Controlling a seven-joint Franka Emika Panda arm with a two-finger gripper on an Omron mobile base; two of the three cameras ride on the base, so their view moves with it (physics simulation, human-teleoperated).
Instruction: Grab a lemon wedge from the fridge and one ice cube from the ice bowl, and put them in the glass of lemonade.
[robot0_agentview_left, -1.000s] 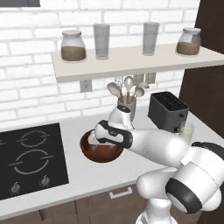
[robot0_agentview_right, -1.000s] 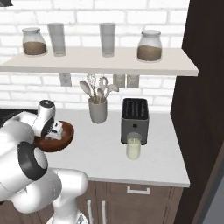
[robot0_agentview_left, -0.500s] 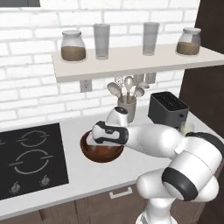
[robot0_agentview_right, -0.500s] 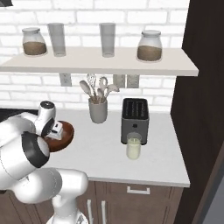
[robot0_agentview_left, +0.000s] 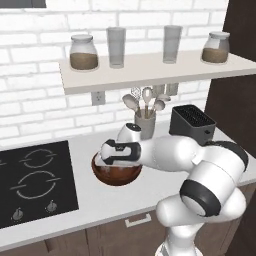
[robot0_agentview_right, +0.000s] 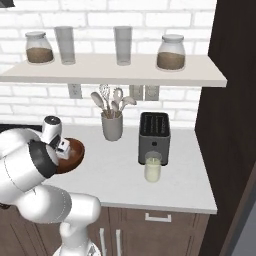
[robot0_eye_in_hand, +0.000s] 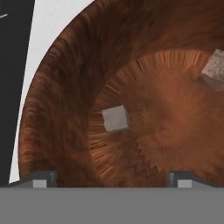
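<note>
1. We see the white arm folded low at the centre of the left base view, its pincer (robot0_agentview_left: 118, 159) pointed down into the ice bowl (robot0_agentview_left: 116, 174).
2. In the hand view the pincer's two dark tips stand wide apart at the bottom edge, gripping nothing.
3. The bowl is reddish-brown wood with radiating grain; a pale, matte ice cube (robot0_eye_in_hand: 116, 118) lies just left of centre on its floor.
4. The glass of lemonade (robot0_agentview_right: 152, 167), clear with pale yellow liquid, stands on the white worktop (robot0_agentview_right: 165, 190) before the black toaster (robot0_agentview_right: 154, 137).
</note>
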